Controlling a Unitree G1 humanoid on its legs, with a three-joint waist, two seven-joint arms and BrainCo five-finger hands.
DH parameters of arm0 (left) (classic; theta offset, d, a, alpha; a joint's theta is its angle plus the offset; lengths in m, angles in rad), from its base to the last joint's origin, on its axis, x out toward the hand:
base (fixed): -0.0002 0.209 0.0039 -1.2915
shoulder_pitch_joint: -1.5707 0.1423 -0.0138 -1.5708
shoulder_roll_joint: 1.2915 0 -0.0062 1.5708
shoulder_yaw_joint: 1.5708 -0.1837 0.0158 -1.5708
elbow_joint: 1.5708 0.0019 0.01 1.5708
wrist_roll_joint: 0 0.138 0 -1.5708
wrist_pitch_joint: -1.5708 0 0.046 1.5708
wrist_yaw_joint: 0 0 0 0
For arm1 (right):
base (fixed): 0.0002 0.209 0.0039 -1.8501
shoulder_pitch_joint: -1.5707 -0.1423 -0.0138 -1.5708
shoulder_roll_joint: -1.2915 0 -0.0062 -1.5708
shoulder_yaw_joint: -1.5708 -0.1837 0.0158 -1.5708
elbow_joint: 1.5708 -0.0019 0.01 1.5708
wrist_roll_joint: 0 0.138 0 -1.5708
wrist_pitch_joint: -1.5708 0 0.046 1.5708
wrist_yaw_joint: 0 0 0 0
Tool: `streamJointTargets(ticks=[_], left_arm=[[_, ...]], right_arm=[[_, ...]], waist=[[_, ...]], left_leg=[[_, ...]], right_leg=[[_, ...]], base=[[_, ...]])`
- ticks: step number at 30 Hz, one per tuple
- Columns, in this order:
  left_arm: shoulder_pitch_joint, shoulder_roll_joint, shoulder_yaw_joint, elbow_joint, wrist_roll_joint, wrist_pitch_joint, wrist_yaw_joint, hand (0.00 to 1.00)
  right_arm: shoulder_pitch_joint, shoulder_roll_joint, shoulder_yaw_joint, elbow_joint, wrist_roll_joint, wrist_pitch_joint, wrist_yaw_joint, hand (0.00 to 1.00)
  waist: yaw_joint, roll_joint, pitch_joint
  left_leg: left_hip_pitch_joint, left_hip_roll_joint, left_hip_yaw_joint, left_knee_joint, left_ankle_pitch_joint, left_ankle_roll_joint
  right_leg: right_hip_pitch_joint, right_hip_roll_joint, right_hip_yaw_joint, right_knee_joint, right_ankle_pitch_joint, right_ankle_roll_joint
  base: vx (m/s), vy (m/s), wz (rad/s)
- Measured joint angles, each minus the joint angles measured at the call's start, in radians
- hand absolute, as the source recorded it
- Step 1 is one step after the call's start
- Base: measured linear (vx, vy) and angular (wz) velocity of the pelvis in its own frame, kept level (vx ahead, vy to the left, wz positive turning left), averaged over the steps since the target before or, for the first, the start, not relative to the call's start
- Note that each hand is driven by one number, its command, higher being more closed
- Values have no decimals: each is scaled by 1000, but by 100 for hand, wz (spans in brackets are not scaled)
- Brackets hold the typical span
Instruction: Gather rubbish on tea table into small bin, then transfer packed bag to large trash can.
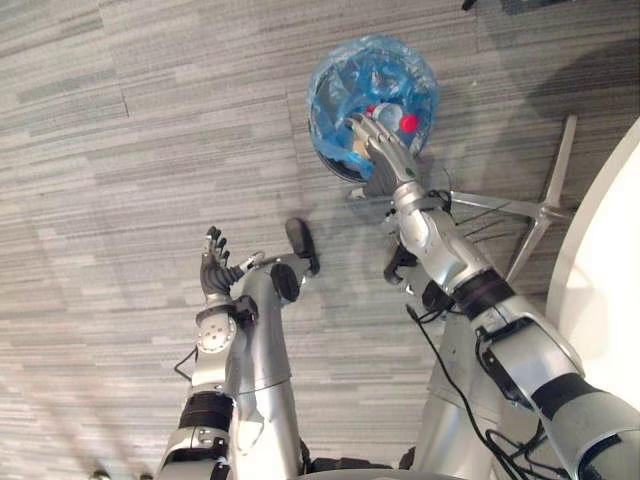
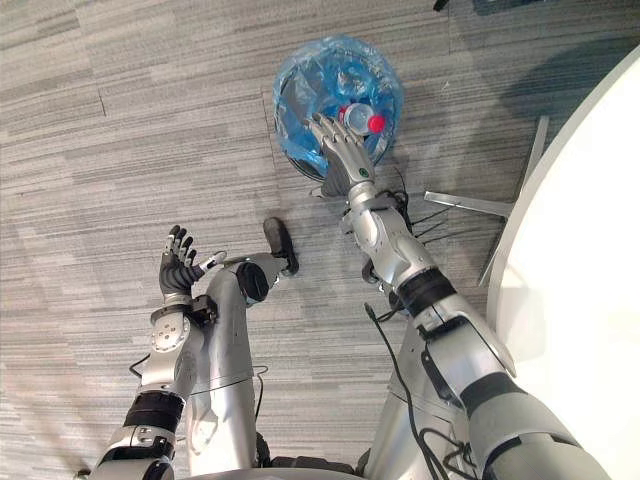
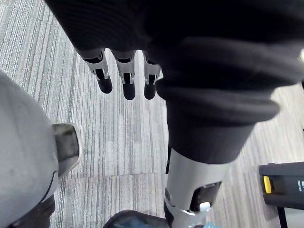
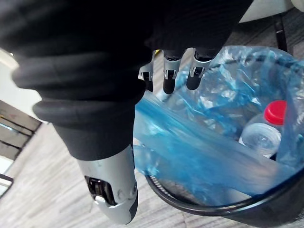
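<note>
Right hand (image 1: pixel 384 152) above the small bin (image 4: pixel 214 209), which stands on the carpeted floor (image 1: pixel 120 150) beside the white surface (image 2: pixel 590 260). The fingers (image 4: pixel 168 81) are straight and apart, reaching over the near edge of the blue bag (image 4: pixel 199 156) that lines the bin. The thumb (image 4: pixel 114 199) appears to hang outside the rim, so the bag's near edge lies between thumb and fingers. A clear bottle (image 4: pixel 260 137) with a red cap (image 4: pixel 275 112) lies inside the bag, past the fingertips. To lift the bag, the fingers would probably have to curl on this edge. The left hand (image 1: pixel 213 262), relaxed and empty, is well apart from the bin, and the right is nearer.
</note>
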Motion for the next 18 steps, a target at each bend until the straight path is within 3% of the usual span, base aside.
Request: streamJointTargets(ticks=[3,4,9,18], left_arm=[[-1,11,-5,-15,-14,-7,-2,0],[-2,17,-8,-15,-18,-7,-2,0],[-3,24,-10,-15,-17,-9,-7,0],[-11,19,-11,-12,-12,1,-22,0]], right_arm=[[-22,3,37,71,2,13,23,0],[-25,6,49,101,3,13,45,100],[-24,6,101,137,4,12,99,100],[2,1,33,91,87,11,105,100]], waist=[[0,0,0],[0,0,0],[4,1,-1],[23,2,-2]], left_leg=[[-28,-2,-14,19,0,-1],[-33,-5,-16,21,1,-3],[-43,-5,-29,30,3,-6],[-39,3,-38,37,8,-13]], right_leg=[[-24,-7,1,33,-18,5],[-31,-12,1,43,-24,4],[-40,-15,-4,67,-46,8],[-28,-11,-14,72,-47,7]], base=[[-33,11,14],[-42,10,14],[-39,9,6],[-31,9,-1]])
